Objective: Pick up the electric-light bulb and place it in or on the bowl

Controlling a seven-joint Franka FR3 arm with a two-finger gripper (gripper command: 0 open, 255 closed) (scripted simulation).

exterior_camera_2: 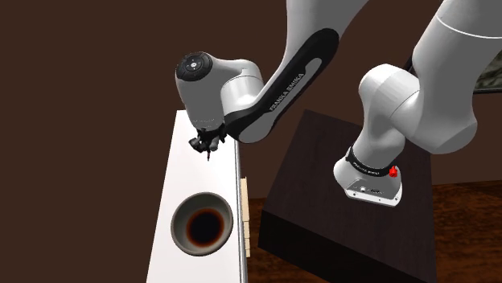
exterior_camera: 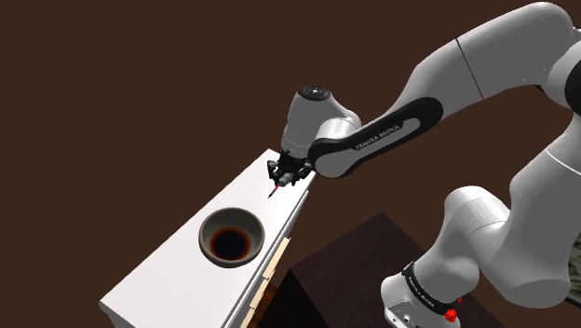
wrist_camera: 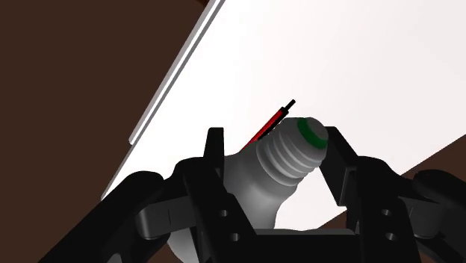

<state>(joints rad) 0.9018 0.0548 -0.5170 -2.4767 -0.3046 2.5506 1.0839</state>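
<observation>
**Bulb clasped in the claw over the far end of the table, bowl yet to be reached**

We see the grey-white bulb (wrist_camera: 254,183) gripped between the two black fingers (wrist_camera: 214,153) of the gripper (exterior_camera: 287,173). It lies slanted, its ribbed screw base with the green tip pointing away from the hand. A thin red-and-black stick (wrist_camera: 270,123) juts out beside the base; we cannot tell whether it belongs to the bulb. The hand hangs over one end of the white tabletop (exterior_camera: 172,270), and the dark-centred bowl (exterior_camera: 214,226) sits well apart, nearer the other end and close to the table's long edge. We judge the hold risky: one finger seems to press rounded glass and the other the neck, so a quick swing could pivot the bulb or let it slip out. Released too high or off-centre, it could bounce off the rim and roll off the edge.
</observation>
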